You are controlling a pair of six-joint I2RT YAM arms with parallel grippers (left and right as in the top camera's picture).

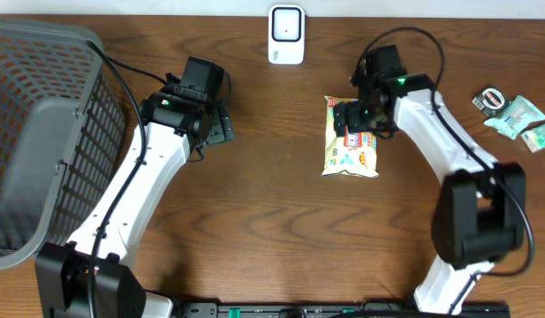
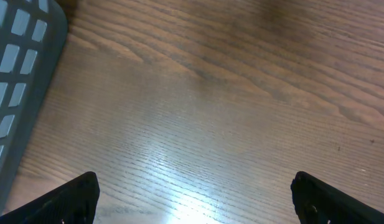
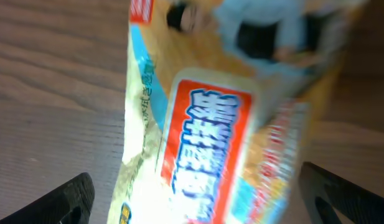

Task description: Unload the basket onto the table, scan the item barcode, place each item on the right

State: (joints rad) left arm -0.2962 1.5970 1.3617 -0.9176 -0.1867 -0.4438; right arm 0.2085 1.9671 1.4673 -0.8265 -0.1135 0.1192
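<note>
Right pincer [image 1: 359, 119] is hanging wide open over the snack pack [image 1: 351, 141]; left pincer [image 2: 195, 196] is gaping just as wide above bare bench [image 1: 272, 221].

The pack is lying flat on the wood at about 2 o'clock from the bench's middle, printed face up, with the right fingers [image 3: 70, 199] standing to either side of it in the wrist view; whether they are touching it I cannot tell. The white scanner [image 1: 286, 35] is sitting at 12 o'clock, apart from the pack. The grey basket [image 1: 42, 132] is filling the 9 o'clock side, and a few small packets [image 1: 519, 115] are lying at 3 o'clock.
</note>
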